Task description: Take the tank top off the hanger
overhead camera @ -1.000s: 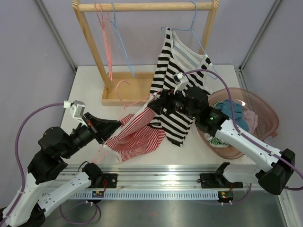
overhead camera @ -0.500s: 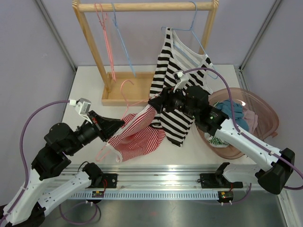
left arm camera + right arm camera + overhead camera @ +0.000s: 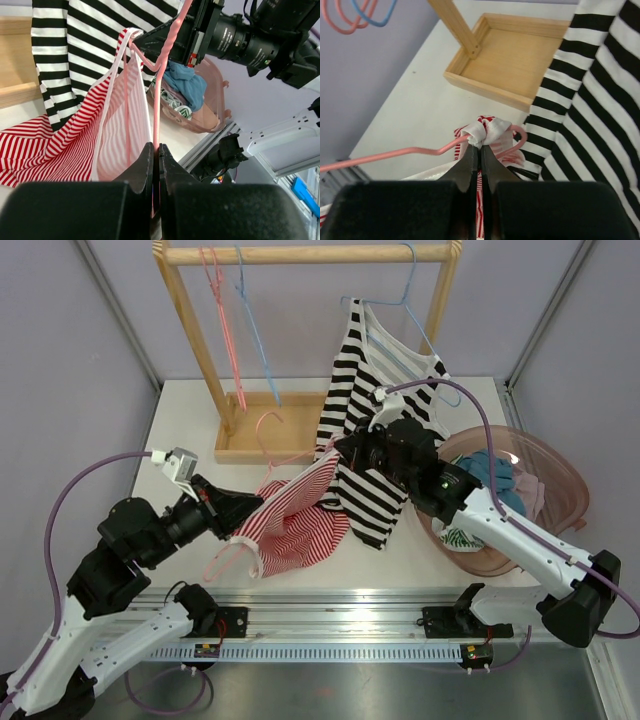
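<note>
Right hand [image 3: 481,148], clamped on the red-and-white striped tank top [image 3: 291,526], has just gripped its strap; left hand [image 3: 156,150] is pinching the part-hidden pink wire hanger [image 3: 155,110].

Rack [image 3: 300,254] at 12 o'clock on the table [image 3: 180,410], with its tray [image 3: 270,430] below the rail. Spare hangers [image 3: 225,310] on the rail's left end. Second top [image 3: 375,360] hangs off the right end, its lower end reaching table centre. Basket [image 3: 565,480] at 3 o'clock, clothes [image 3: 495,472] in it. Tank top [image 3: 290,530] on hanger [image 3: 156,100] at 7 o'clock, in front of the tray and just left of the second top. Left gripper [image 3: 155,150] at 8 o'clock on the hanger wire. Right gripper [image 3: 480,150] at centre on the tank top's strap.
</note>
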You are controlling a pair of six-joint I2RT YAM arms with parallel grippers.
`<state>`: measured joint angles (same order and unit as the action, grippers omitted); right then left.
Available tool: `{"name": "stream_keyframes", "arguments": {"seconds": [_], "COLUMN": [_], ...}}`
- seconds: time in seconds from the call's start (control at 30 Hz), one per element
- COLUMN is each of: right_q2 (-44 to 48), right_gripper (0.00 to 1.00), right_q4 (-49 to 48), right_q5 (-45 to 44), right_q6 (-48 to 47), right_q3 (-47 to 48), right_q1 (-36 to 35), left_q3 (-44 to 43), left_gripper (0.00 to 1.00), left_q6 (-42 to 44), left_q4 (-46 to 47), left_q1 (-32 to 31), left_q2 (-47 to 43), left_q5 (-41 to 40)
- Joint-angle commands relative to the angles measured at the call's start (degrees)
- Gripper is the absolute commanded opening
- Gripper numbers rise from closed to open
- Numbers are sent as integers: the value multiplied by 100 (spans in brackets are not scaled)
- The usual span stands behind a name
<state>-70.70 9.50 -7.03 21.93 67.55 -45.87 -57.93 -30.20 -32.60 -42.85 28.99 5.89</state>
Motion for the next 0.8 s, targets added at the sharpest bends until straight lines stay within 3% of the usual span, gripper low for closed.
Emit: {"name": "stream_keyframes", "arguments": {"seconds": [0.0,0.1,0.4,0.6,0.77], "right_q2": [-180,-505,-701,222,644], "right_gripper": [0,0,0,0,0], "right_q4": [376,719,1494,1011,1037], "right_q5": [-1291,-1573,-872,2024,3513], "right_q6": [-558,-690,-444,-102,399], "right_q3": [626,1074,1630,1515,2199], "right_q1": [95,306,500,517,500], "left_q3": [-298,-341,-535,-692,-931], "left_gripper": [0,0,0,0,0], "left_q6": [181,163,225,655,1059], "left_q4": [69,175,1035,3755,5638], "left_q1": [-22,-22,-22,-22,-22], "left_q2": [-104,-227,-132,536,1503], "left_q5": [341,535,606,896,1046]}}
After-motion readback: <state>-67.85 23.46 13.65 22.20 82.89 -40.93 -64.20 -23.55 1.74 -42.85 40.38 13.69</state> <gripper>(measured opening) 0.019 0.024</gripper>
